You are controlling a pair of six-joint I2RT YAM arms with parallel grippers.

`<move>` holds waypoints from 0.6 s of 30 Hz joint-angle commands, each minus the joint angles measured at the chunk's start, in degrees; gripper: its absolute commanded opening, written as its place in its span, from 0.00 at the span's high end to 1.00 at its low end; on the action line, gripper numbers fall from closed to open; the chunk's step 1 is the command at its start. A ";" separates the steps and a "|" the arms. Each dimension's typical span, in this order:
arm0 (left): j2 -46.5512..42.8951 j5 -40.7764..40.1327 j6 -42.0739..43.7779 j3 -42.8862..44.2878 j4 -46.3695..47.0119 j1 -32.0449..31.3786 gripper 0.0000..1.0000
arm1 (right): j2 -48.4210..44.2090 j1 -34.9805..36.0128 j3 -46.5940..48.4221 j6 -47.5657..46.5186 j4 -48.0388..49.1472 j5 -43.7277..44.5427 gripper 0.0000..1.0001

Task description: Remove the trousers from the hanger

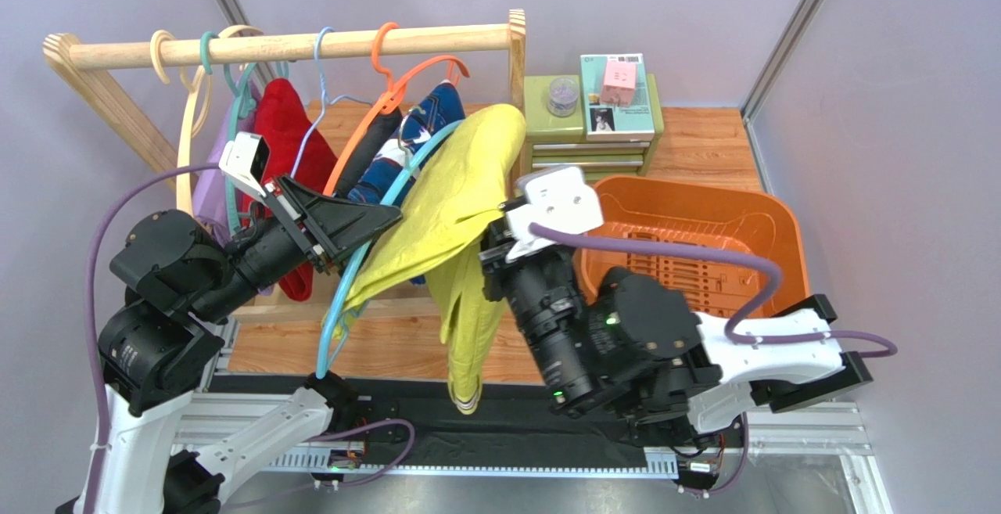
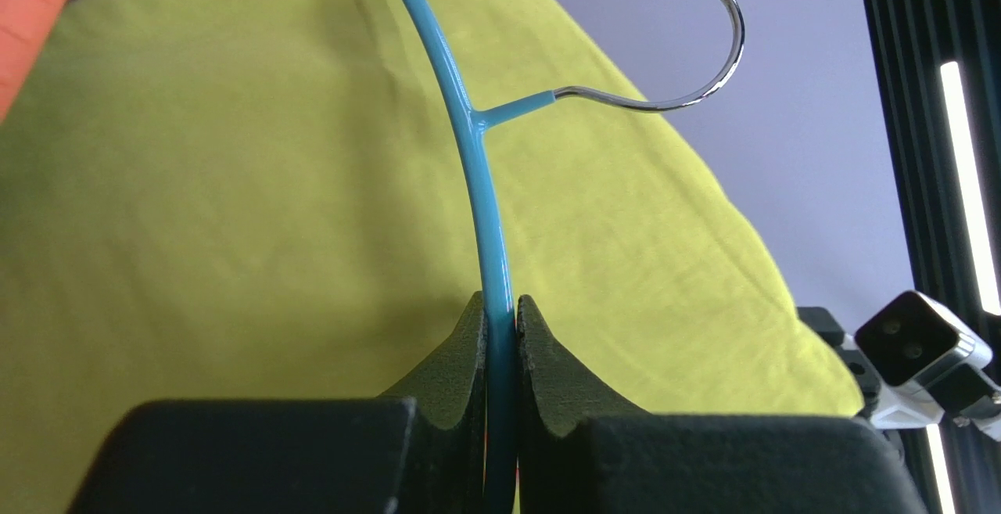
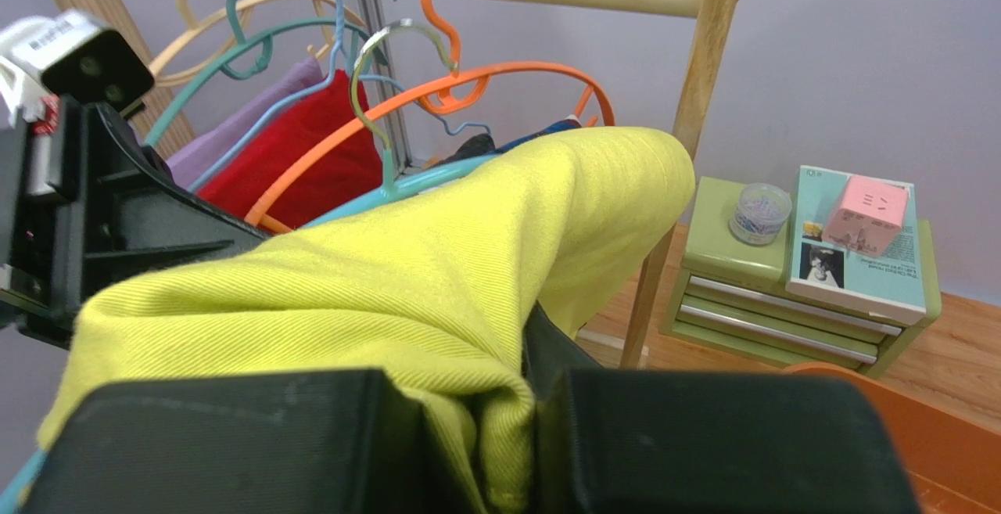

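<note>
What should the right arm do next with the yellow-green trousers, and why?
Probably pull the right gripper sideways, away from the left gripper, to slide the yellow-green trousers off the blue hanger. The right jaws are shut on a fold of the cloth, the left jaws clamp the hanger's wire, and the trousers are draped over that hanger.

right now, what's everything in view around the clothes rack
wooden rail: one, back left
hangers on rail: several, cream, teal, light blue, orange
blue hanger: one, off the rail
yellow-green trousers: one, draped over blue hanger
navy trousers: one, under rail's right end
red garment: one, on rail
purple garment: one, rail's left
black garment: one, beside navy trousers
drawer box: one, green, right of rail
jar, pink box, booklet: one each, on drawer box
basket: one, orange, right
left gripper: black, shut on blue hanger
right gripper: black, shut on yellow-green trousers
</note>
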 commanded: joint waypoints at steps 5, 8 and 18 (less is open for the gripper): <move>-1.93 -3.03 0.82 -2.55 0.80 0.21 1.00 | -7.35 2.55 8.55 -5.39 3.17 -1.50 1.00; -2.37 -2.86 1.44 -2.90 0.36 0.12 1.00 | -8.58 2.55 8.82 -6.18 0.02 1.04 1.00; -0.09 -1.37 4.60 2.10 -2.19 0.12 1.00 | -14.91 2.55 0.93 -3.10 -8.08 9.92 1.00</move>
